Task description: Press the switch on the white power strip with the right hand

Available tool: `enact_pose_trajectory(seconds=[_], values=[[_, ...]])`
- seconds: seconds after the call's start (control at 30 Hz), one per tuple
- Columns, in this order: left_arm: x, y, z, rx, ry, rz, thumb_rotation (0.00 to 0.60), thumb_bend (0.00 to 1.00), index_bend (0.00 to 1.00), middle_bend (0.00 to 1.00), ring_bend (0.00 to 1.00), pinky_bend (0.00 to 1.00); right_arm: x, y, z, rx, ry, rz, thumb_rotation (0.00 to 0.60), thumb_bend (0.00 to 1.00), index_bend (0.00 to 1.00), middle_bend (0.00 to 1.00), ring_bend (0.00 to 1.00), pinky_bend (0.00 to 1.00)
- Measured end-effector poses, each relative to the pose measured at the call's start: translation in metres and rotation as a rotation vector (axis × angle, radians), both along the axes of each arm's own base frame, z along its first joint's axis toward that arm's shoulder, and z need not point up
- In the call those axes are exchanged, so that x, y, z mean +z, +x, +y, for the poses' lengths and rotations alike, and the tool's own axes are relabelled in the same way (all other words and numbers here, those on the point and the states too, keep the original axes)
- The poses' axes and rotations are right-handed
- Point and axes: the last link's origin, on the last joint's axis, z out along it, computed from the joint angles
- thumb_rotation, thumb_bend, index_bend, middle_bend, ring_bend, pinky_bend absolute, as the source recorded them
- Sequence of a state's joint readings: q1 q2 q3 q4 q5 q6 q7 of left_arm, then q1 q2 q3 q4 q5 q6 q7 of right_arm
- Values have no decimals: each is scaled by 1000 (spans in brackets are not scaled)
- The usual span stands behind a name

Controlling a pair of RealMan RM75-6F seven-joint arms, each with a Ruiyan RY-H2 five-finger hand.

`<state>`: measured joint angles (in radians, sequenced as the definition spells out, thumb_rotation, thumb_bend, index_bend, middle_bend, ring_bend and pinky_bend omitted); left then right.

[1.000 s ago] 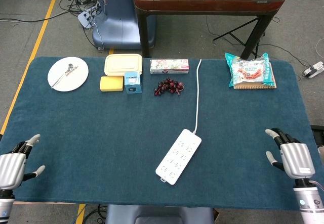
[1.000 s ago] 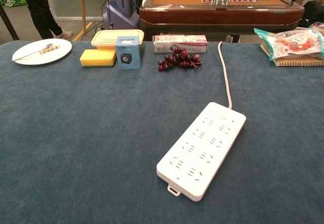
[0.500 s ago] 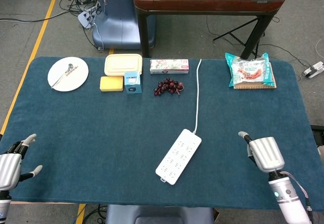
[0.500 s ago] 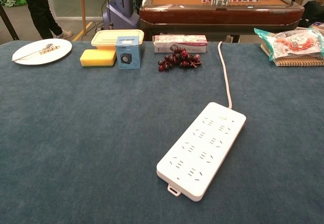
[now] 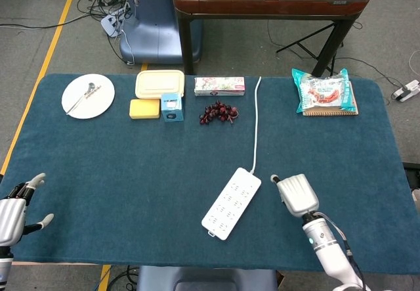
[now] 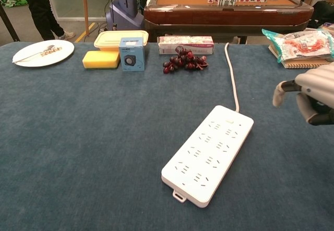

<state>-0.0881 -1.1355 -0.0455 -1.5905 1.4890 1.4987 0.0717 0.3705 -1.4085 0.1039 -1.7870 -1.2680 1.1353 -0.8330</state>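
Observation:
The white power strip (image 5: 231, 203) (image 6: 209, 153) lies diagonally on the blue table cloth, its cable (image 5: 256, 120) running to the far edge. Its switch (image 6: 228, 120) sits at the cable end. My right hand (image 5: 296, 196) (image 6: 310, 93) hovers just right of that end, apart from the strip, holding nothing. Its fingers curl downward and one digit (image 6: 279, 91) sticks out toward the strip. My left hand (image 5: 13, 205) hovers at the table's near left corner with its fingers spread and nothing in it; the chest view does not show it.
Along the far edge stand a white plate (image 5: 88, 95), a yellow lidded box (image 5: 159, 83), a yellow sponge (image 5: 144, 108), a small blue box (image 5: 173, 106), grapes (image 5: 219, 112), a flat carton (image 5: 219, 85) and snack bags on a notebook (image 5: 326, 92).
My right hand has moved left from the table's near right corner to just beside the strip's cable end, entering the chest view, and its fingers have curled. The left hand barely moved.

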Motion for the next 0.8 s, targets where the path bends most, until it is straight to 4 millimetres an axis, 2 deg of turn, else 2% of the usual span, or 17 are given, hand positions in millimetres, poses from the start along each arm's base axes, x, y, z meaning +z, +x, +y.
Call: enact_pose_trajectory(seconds=[0.4, 0.8], values=[[1, -3, -1, 12, -4, -10, 600, 156, 170, 289, 261, 556, -43, 18, -5, 36, 66, 5, 600, 975, 344, 1000, 1000, 1000], [0, -4, 0, 16, -11, -10, 600, 156, 170, 289, 261, 556, -49, 29, -7, 69, 59, -32, 600, 975, 344, 1000, 1000, 1000]])
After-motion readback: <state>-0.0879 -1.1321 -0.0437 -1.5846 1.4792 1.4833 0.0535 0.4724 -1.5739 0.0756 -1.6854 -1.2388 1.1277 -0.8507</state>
